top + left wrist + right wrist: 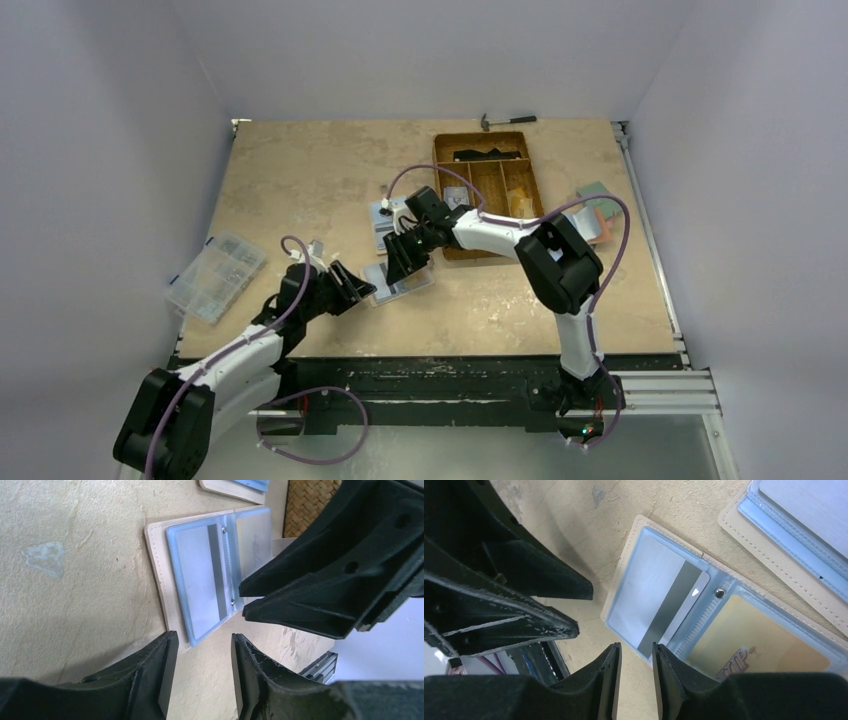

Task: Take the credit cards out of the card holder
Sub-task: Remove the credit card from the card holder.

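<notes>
The tan card holder (624, 580) lies open on the table, its blue plastic sleeves facing up. One sleeve holds a grey credit card (654, 600) with a dark stripe, and the other holds a yellowish card (759, 640). The holder also shows in the left wrist view (156, 565) and in the top view (420, 281). My right gripper (636, 647) is open and empty, just over the near edge of the grey card's sleeve. My left gripper (204, 637) is open and empty, at the holder's near corner. The two grippers stand close together.
A second open tan holder (794, 525) lies just beyond the first. A brown compartment tray (487, 190) stands behind the right gripper. A clear organiser box (215, 275) sits at the left edge. A hammer (505, 121) lies at the back, and coloured pads (597, 215) at the right.
</notes>
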Available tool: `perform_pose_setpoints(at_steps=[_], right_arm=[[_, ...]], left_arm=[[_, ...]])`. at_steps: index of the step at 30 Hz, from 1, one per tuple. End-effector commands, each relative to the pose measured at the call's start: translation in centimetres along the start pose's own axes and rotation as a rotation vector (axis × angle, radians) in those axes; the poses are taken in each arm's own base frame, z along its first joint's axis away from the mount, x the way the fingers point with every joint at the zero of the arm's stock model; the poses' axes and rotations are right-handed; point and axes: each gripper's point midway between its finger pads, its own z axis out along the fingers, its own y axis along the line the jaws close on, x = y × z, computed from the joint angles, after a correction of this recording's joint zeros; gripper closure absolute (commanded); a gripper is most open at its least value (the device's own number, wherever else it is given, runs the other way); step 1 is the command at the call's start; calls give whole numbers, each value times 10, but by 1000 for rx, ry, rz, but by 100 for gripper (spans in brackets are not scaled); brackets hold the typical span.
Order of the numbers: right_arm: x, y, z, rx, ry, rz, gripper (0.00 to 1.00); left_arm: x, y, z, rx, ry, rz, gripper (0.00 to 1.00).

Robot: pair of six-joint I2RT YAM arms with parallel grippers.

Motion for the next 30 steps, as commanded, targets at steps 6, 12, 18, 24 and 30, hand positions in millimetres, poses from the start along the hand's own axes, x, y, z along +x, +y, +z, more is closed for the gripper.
perform_pose_setpoints(at_steps=[6,12,18,24,30], right_arm=[[-26,9,-23,-21,-63,-73,65],[-23,5,-21,-22,-54,-59,65],[-21,1,-18,-16,-45,-46,65],[-22,6,-20,-37,-39,-60,67],[-25,6,-24,-29,-47,-87,68]], left_arm=[[-7,-12,17,47,-5,-54,54],[-9,-16,19,64,-9,-61,60],[-11,-20,17,79,-18,-62,67],[-19,-25,8,86,-59,-41,67],[-18,-24,12,78,-46,-42,63]])
